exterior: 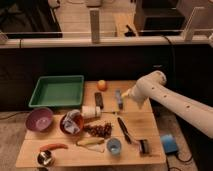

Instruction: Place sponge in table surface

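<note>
Sponge wasn't clearly in view, maybe tucked at the gripper [126, 95] over the back right of the worktop [145, 127], near a blue-grey object [118, 99]. Grip state: couldn't tell. Soft, light; pinch its middle.

You can't make out your gripper [127, 95] at the tip of the arm [170, 100] — it sits over the back right of the table surface [144, 121] — and the arm is cut off at right.
</note>
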`<state>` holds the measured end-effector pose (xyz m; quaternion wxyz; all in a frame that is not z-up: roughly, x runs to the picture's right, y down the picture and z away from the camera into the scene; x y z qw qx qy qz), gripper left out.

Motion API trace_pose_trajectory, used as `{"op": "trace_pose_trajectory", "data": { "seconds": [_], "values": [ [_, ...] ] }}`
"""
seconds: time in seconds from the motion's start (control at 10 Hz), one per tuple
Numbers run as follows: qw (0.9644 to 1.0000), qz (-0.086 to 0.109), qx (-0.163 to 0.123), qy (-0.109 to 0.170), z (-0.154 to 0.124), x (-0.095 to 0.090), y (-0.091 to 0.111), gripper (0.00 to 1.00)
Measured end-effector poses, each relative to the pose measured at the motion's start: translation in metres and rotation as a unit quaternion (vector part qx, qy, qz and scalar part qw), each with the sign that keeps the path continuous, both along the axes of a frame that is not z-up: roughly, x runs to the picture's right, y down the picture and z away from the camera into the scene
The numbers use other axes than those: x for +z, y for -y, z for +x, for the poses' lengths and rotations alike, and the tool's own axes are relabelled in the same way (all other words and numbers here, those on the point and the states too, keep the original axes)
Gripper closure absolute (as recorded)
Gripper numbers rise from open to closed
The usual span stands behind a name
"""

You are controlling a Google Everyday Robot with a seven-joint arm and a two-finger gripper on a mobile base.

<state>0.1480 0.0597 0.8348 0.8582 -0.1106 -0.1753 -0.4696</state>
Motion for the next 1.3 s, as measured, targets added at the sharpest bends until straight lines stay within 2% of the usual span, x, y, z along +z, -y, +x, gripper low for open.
{"op": "trace_pose_trajectory", "data": {
  "seconds": [0.4, 0.8, 1.0, 1.3],
  "values": [
    [0.9995, 0.008, -0.029, 0.014, -0.014, 0.019, 0.007, 0.2],
    [0.996, 0.019, -0.079, 0.038, -0.029, 0.041, 0.003, 0.2],
    [0.9936, 0.018, -0.101, 0.047, -0.038, 0.051, 0.001, 0.2],
    [0.9921, 0.01, -0.117, 0.045, -0.041, 0.062, 0.002, 0.2]
  ]
}}
